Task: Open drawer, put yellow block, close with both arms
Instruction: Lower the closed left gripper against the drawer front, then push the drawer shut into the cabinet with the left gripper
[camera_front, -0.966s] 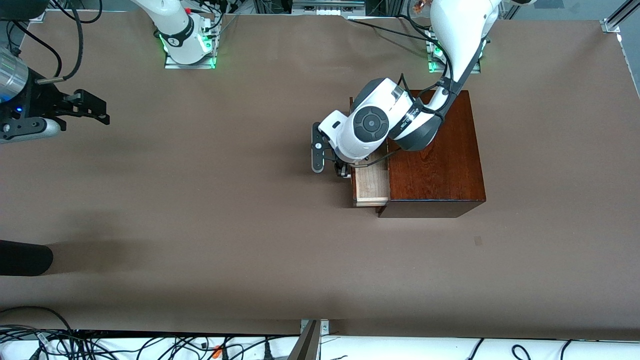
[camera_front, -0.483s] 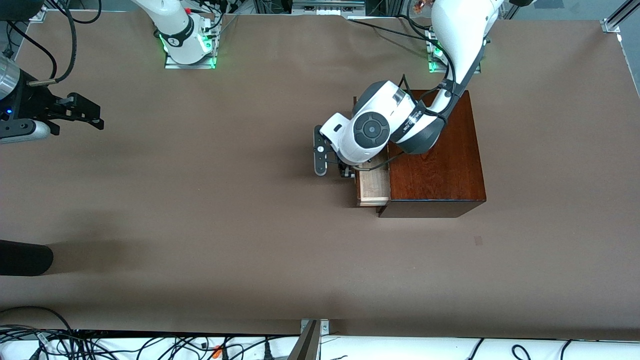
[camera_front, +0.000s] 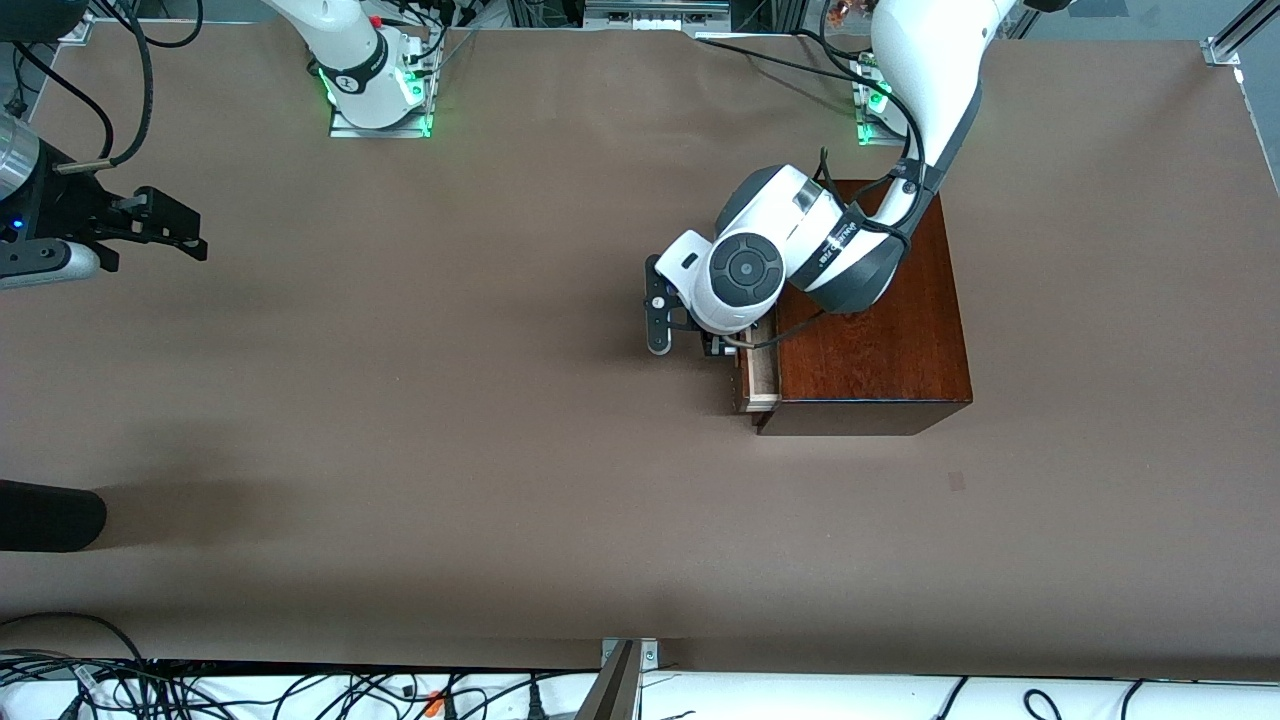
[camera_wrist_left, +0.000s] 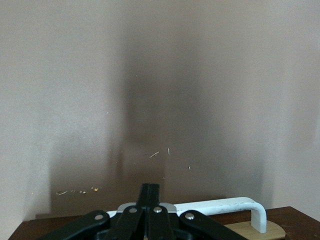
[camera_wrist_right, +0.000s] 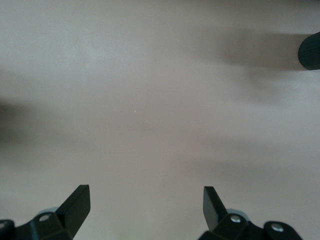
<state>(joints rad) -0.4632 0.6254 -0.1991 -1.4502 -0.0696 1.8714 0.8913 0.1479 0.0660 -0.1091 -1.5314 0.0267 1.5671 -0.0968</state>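
Here, the wooden box (camera_front: 870, 310) sits a little above the middle of the front frame, toward the left arm's end of the tabletop (camera_front: 450, 420). Its drawer (camera_front: 760, 378) pokes out of the box side that faces the right arm's end, open only by a narrow strip of pale wood.

The left arm reaches down from the upper edge of the frame and across the box lid. The left pincer (camera_front: 712, 346) is low at the drawer front. In the left wrist view that pincer (camera_wrist_left: 150, 189) has its fingers (camera_wrist_left: 150, 192) pressed together at the white handle (camera_wrist_left: 220, 205). The bar runs sideways just past the fingertips. I cannot tell whether they touch it.

The right arm waits. The right pincer (camera_front: 190, 232) is at the side edge region of the frame at the right arm's end, over bare tabletop. In the right wrist view this pincer (camera_wrist_right: 145, 200) has its fingers (camera_wrist_right: 75, 202) spread wide with nothing between them.
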